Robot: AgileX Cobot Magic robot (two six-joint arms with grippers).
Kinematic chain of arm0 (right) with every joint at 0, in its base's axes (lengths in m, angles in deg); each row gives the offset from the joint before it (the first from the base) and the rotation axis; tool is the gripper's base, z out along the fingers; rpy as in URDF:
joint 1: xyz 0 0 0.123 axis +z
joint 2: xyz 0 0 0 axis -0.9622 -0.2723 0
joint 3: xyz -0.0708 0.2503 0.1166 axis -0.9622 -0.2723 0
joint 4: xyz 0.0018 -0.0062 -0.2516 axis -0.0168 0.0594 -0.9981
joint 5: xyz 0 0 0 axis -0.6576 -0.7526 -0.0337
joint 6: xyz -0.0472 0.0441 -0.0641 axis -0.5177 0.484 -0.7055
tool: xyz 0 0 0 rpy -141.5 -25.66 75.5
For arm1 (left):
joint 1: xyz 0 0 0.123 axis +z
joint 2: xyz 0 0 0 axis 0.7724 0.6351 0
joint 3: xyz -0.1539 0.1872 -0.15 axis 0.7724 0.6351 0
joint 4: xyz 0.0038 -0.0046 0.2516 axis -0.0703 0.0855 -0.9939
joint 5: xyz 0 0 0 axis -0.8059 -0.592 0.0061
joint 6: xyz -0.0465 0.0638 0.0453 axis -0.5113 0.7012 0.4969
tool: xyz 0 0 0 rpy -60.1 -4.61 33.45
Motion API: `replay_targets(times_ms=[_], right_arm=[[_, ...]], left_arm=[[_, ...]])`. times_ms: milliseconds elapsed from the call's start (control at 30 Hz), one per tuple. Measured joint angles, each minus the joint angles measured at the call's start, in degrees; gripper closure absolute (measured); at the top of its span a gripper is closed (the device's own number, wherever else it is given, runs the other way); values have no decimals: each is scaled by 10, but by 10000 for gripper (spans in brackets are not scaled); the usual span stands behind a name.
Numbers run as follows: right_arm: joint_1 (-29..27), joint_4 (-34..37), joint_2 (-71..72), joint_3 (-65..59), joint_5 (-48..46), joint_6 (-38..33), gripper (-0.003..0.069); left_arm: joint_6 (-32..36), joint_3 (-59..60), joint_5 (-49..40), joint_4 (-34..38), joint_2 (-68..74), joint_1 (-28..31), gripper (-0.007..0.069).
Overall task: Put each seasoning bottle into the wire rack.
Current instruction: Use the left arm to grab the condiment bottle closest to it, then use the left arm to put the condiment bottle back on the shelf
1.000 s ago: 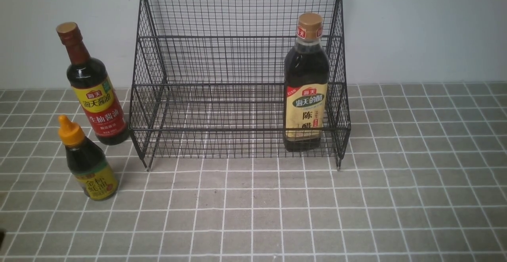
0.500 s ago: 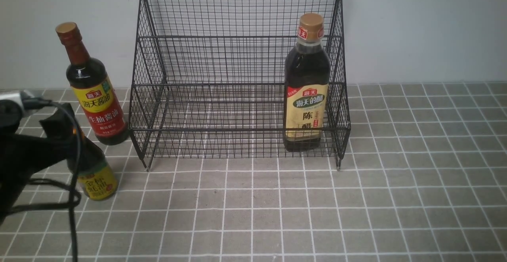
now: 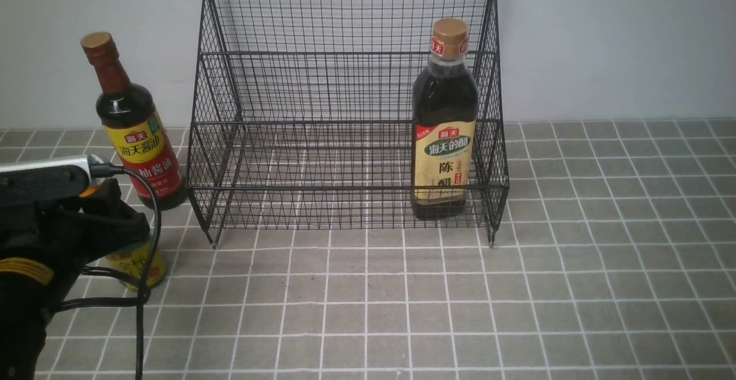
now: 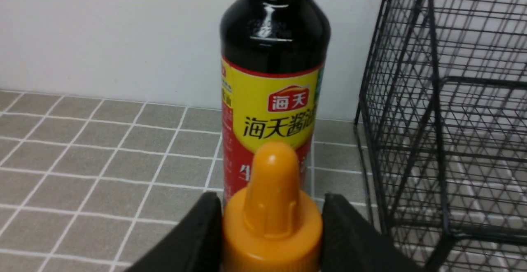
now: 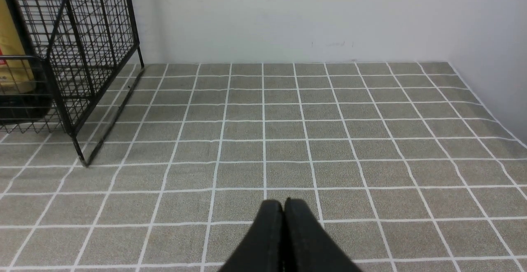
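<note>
Grey tiles (image 3: 575,311), pale wall (image 3: 604,41), wire rack (image 3: 322,187)

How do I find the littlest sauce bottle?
Find the big black wire rack against the wall. Off its left end, in front of the tall red-label bottle, stands the littlest bottle, between the fingers of the left hand. Only it has a pointed orange cap.

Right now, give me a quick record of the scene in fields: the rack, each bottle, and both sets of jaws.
rack: black wire, standing on the tiled table
beige-label bottle: upright inside the rack, at its right end
red-label bottle: upright on the table, left of the rack
short orange-cap bottle: on the table, in front of the red-label bottle
left jaws: closed on the orange cap, one each side
right jaws: shut, holding nothing
outside the rack: two bottles
</note>
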Motion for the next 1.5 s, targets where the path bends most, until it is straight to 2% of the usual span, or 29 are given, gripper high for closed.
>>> replay_targets(times_ms=[167,267,367,400,500,667,900,1167,1500], right_arm=[[0,0,0,0,0,0,672],[0,0,0,0,0,0,672],[0,0,0,0,0,0,672],[0,0,0,0,0,0,672],[0,0,0,0,0,0,672],[0,0,0,0,0,0,672],[0,0,0,0,0,0,672],[0,0,0,0,0,0,672],[0,0,0,0,0,0,672]], left_arm=[[0,-12,-78,-38,-97,0,348],[-1,-48,-148,-67,-161,0,348],[-8,-85,-179,-107,-187,-1,348],[-29,-119,-196,-147,-198,-6,348],[-78,-169,-206,-201,-194,-25,348],[-137,-238,-212,-259,-152,-79,348],[-147,-263,-212,-254,-39,-121,348],[-147,-263,-200,-212,39,-124,348],[-153,-266,-190,-211,90,-124,348]])
